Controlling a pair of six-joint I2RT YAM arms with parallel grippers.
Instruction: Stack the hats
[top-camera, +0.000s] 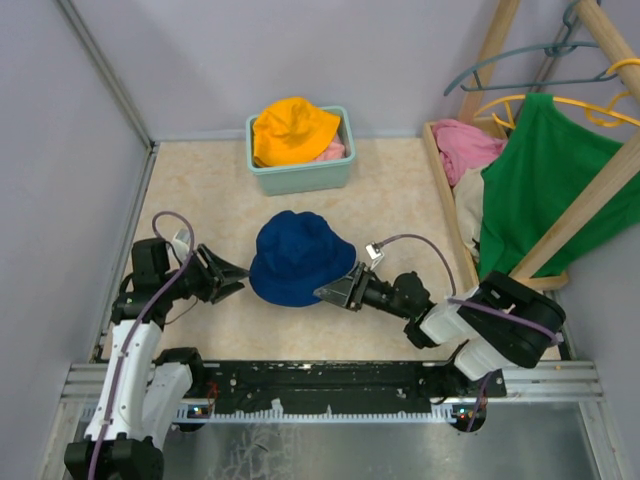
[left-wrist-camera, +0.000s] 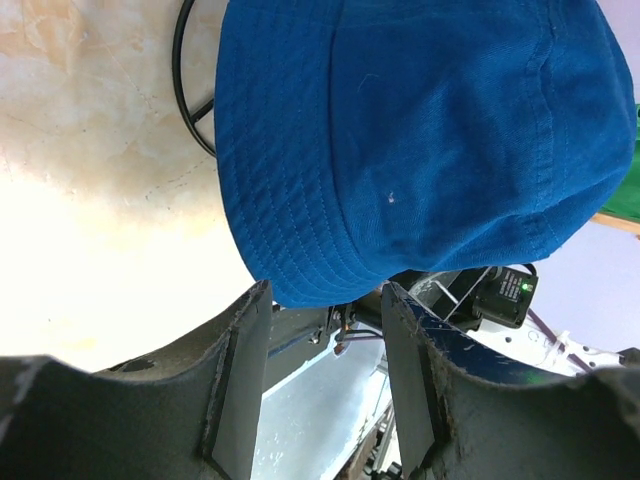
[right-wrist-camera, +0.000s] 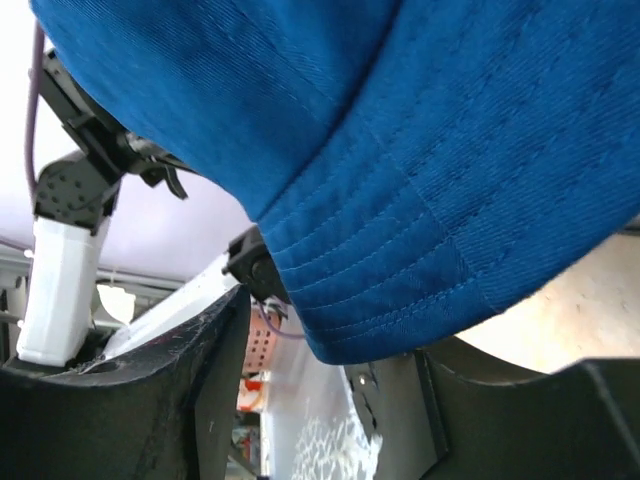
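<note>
Overhead view: navy hat (top-camera: 300, 258) is crown-up in the air above the counter (top-camera: 400, 190), about mid-width and towards the near edge, between the two arms. Left hand (top-camera: 238, 280) is raised at the hat's left brim, fingers parted, tips just beside the fabric; contact cannot be told from here. Right hand (top-camera: 335, 290) comes in from the right at the near-right brim, its tips at the brim's edge. Yellow-orange hat (top-camera: 292, 130) rests on top of a teal bin (top-camera: 300, 178) at the far middle, well apart from the navy hat, with a bit of pink fabric (top-camera: 335, 152) showing beneath it. Green shirt (top-camera: 545, 180) hangs on a wooden rack (top-camera: 590, 200) at the far right. Left wrist view: navy hat (left-wrist-camera: 420, 140) fills the upper frame; left hand (left-wrist-camera: 327, 300) has its fingers spread, unclosed, the brim's edge dipping just into the gap, nothing pinched; bare counter (left-wrist-camera: 80, 150) to the side. Right wrist view: navy hat (right-wrist-camera: 400, 150) hangs over the right hand (right-wrist-camera: 330, 340), fingers likewise spread with the stitched brim edge between them, not clamped.
</note>
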